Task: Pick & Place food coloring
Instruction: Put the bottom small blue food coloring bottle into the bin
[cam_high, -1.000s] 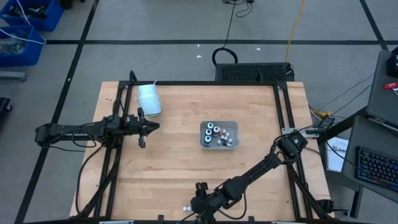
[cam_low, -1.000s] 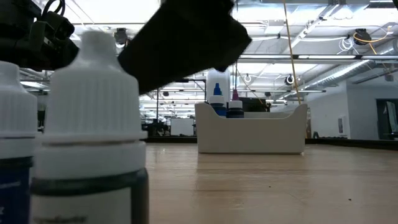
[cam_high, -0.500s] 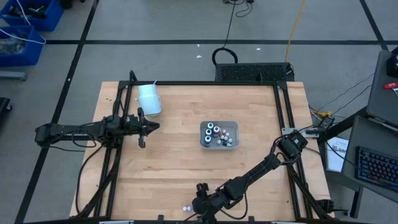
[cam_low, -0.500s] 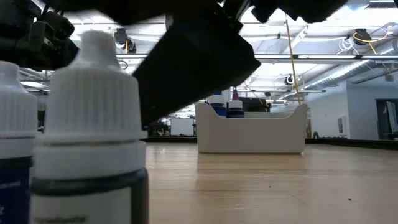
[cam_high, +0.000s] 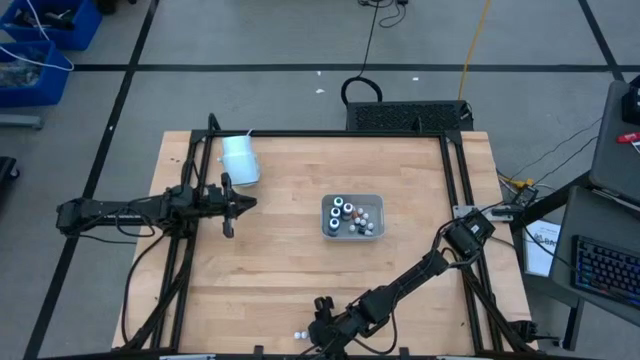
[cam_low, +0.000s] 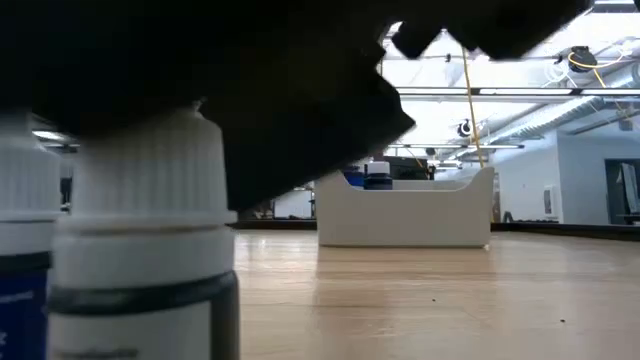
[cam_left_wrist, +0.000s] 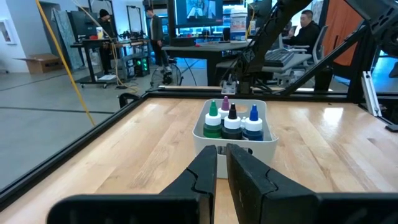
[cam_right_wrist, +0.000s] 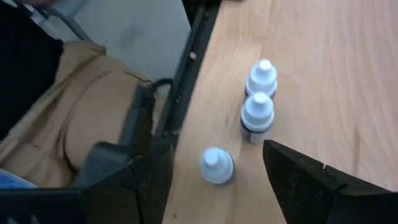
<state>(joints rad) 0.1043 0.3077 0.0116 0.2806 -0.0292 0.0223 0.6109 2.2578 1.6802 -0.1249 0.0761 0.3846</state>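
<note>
We judge the task partly done. The pale rectangular plastic tray (cam_high: 352, 217) near the middle of the light wooden table (cam_high: 280, 270) already holds a cluster of small food coloring bottles (cam_high: 350, 214); in the left wrist view four of them (cam_left_wrist: 232, 121) stand upright inside it, with green, purple, black and blue pointed caps. Three more small bottles with ribbed white caps (cam_right_wrist: 259, 99) stand loose on the wood at the table's near edge, two touching each other and a third just beside them. These, we think, are what is left to move.

The right gripper (cam_high: 322, 338) hangs low over those loose bottles with its dark fingers spread wide and nothing between them; in its own wrist view the single bottle (cam_right_wrist: 217, 166) sits in the gap between the fingers. In the low view the nearest white-capped bottle (cam_low: 145, 250) fills the foreground, its cap finely ridged above a dark band, under the gripper's black bulk.

The left gripper (cam_high: 232, 205) waits over the table's left side, its fingers nearly together and empty, close to a pale blue-white cylindrical cup (cam_high: 240, 160) lying near the far left corner.

The bottles look smooth, hard and light, so they may tip easily. The tray's walls look thin and matte.
</note>
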